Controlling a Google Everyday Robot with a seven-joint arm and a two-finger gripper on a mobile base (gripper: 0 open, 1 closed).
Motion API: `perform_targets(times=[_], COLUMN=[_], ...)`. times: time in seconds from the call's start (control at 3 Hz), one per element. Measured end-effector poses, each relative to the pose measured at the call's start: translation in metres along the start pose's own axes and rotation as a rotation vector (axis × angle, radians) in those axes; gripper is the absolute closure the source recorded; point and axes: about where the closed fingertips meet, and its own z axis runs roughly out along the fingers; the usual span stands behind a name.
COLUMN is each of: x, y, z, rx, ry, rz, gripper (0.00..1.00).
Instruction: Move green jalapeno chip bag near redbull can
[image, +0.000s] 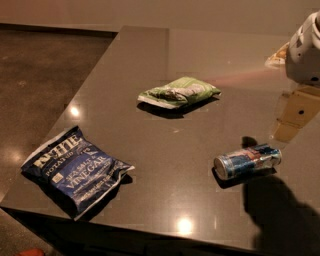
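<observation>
the chip bag (179, 92) is laid flat on the table (145, 50), well apart from the can (247, 161), which is tipped on its side. the gripper (296, 111) is seen at the right edge, behind the can; it is open.

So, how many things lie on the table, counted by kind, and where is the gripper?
Chip bags: 2 (green jalapeno chip bag, blue salt-and-vinegar chip bag)
Cans: 1 (redbull can, lying on its side)
Total: 3
Gripper: at the right edge, just beyond the can.
</observation>
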Motion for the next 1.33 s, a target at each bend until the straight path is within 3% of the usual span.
perform_targets(times=[0.33,0.67,1.0,1.33], x=[-0.001,-0.017,-0.048,-0.075], y=[-0.001,-0.021,-0.051,-0.071], z=[0.000,0.011,0.034,0.051], rx=[0.003,0.037,0.057,0.046], ry=[-0.001,-0.043,-0.132,-0.202], rz=[-0.001,0.004,0.003,0.006], gripper=[0.00,0.00,0.00,0.00])
